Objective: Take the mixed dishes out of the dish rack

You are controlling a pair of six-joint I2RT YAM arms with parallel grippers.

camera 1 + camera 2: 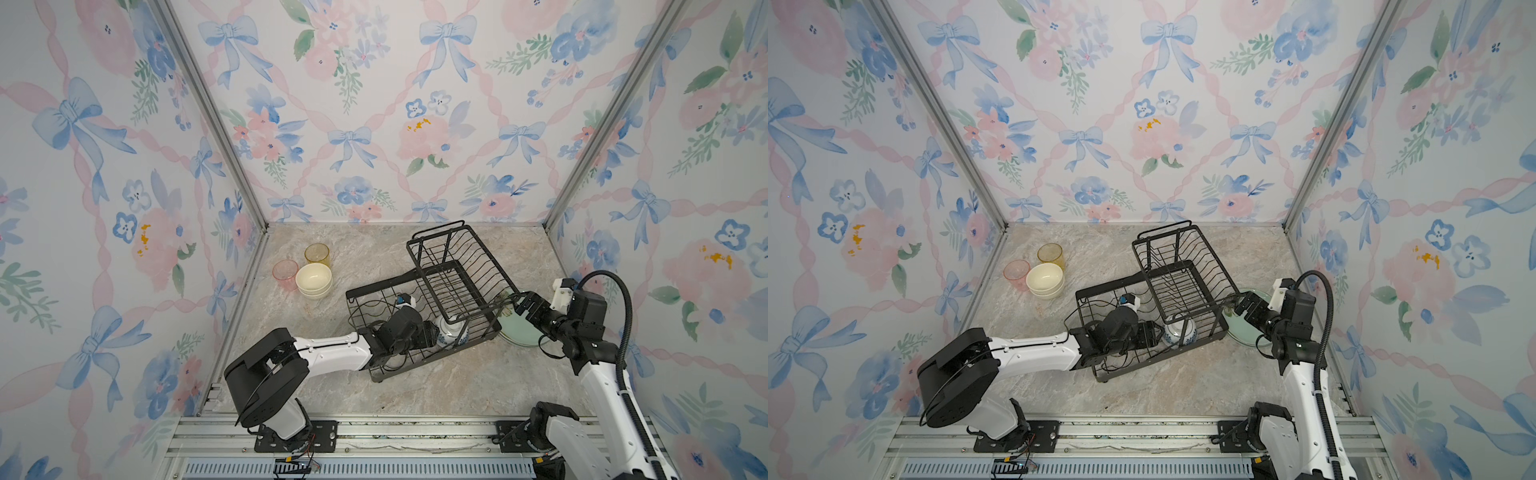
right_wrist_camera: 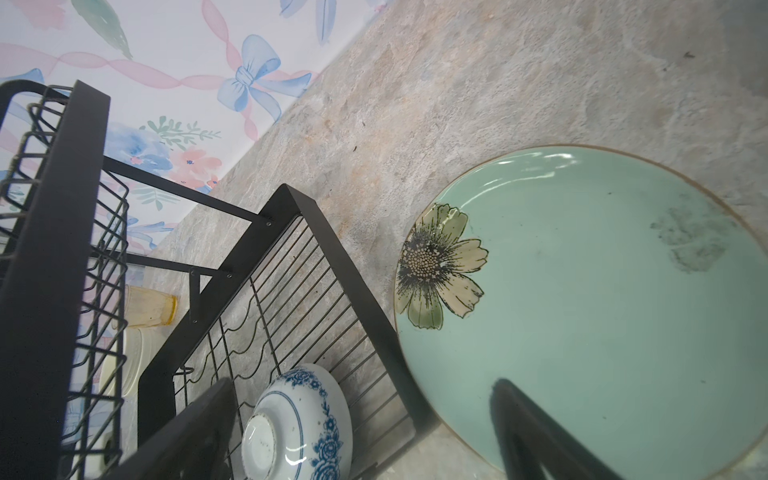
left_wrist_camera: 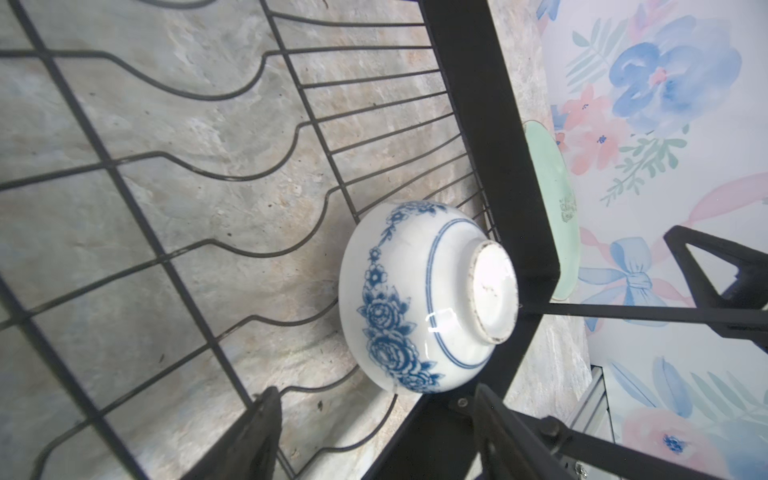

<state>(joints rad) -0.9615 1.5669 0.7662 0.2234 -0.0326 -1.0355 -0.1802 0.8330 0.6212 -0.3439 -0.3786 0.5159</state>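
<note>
Your left gripper [image 3: 374, 409] sits wide-fingered, nothing held, lined up on the upturned blue-and-white patterned bowl [image 3: 415, 291] propped in the dish rack's [image 3: 490, 124] tray corner; right gripper [image 1: 519, 305] hangs spread, empty.

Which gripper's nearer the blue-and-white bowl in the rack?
Left. The left gripper is inside the dish rack, right beside the bowl. The right gripper is outside its end, over the green plate.
</note>
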